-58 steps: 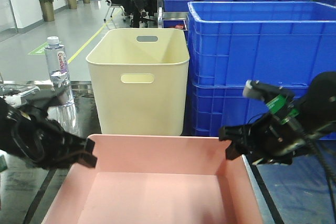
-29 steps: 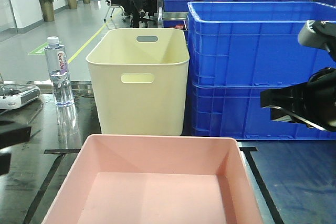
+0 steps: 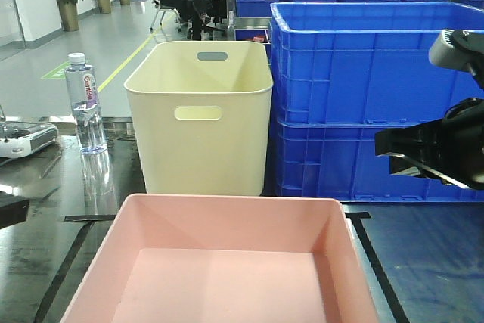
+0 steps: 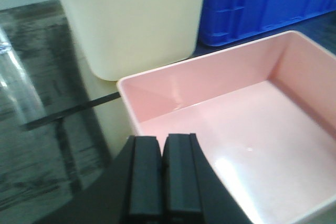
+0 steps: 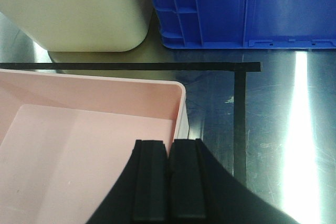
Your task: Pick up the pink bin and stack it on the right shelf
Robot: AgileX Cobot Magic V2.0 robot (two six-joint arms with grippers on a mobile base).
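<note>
Bright, even indoor light. Strong glare streak on table top (image 5: 302,129) at 3 o'clock, right wrist view. Left wrist view soft, blurred at 9 o'clock. Front view sharp.

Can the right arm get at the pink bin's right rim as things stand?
Probably yes: the right gripper, jaws shut, hangs over the pink bin's right corner with nothing between; it must open first.

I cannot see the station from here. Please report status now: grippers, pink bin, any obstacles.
Left gripper shut, empty. Right gripper shut, empty. Pink bin sits on the dark surface, not held. Cream bin and blue crates stand close behind it.
</note>
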